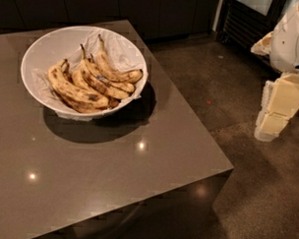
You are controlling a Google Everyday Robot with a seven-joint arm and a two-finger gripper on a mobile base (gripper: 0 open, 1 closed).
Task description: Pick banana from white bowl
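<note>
The white bowl [41,51] with a crinkled white liner sits at the far left of the grey table. Several spotted bananas lie in it. The banana [114,71], strongly curved with a long thin stem pointing up and back, lies at the bowl's far right side, its dark end near the rim. My gripper [273,113], a pale blocky part below the white arm housing [295,43], hangs over the floor at the right edge, well off the table and far from the bowl, holding nothing that I can see.
The grey table [137,180] has its right edge and front corner near the middle of the view. Dark speckled floor [229,85] lies between table and arm. Dark cabinets run along the back, and a black appliance [246,16] stands at the back right.
</note>
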